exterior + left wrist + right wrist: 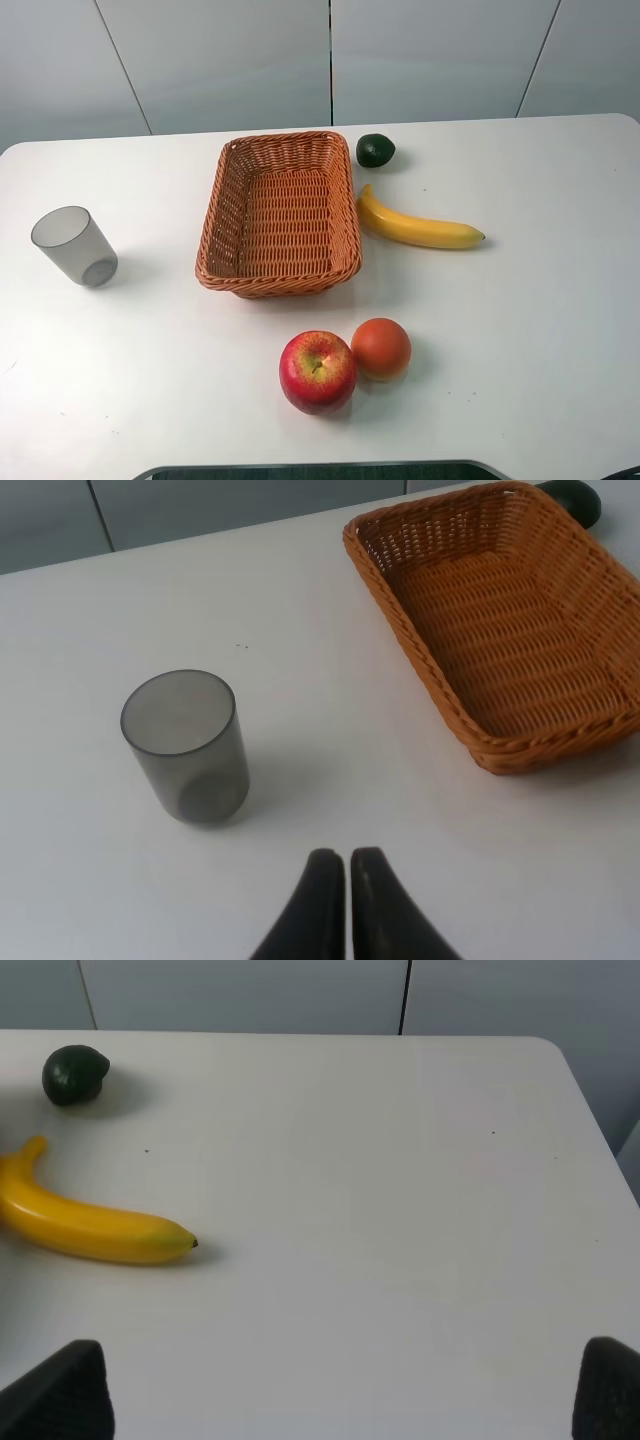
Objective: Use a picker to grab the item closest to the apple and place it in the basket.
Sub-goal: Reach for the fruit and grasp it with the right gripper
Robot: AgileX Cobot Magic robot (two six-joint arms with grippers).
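Task is not yet starting: orange is sitting just beside apple, basket is holding nothing. Left end effector is hovering pinched closed, right end effector is hanging wide, both empty.

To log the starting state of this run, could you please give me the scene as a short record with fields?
target: orange, right beside the apple, apparently touching it
container: basket, empty, mid-table
other fruit: banana on the right arm's side of the basket; dark green fruit by its far corner
bystander: cup, grey, translucent, upright, on the left arm's side
left gripper: shut, holding nothing, high above the table
right gripper: open, holding nothing
progress: nothing picked yet
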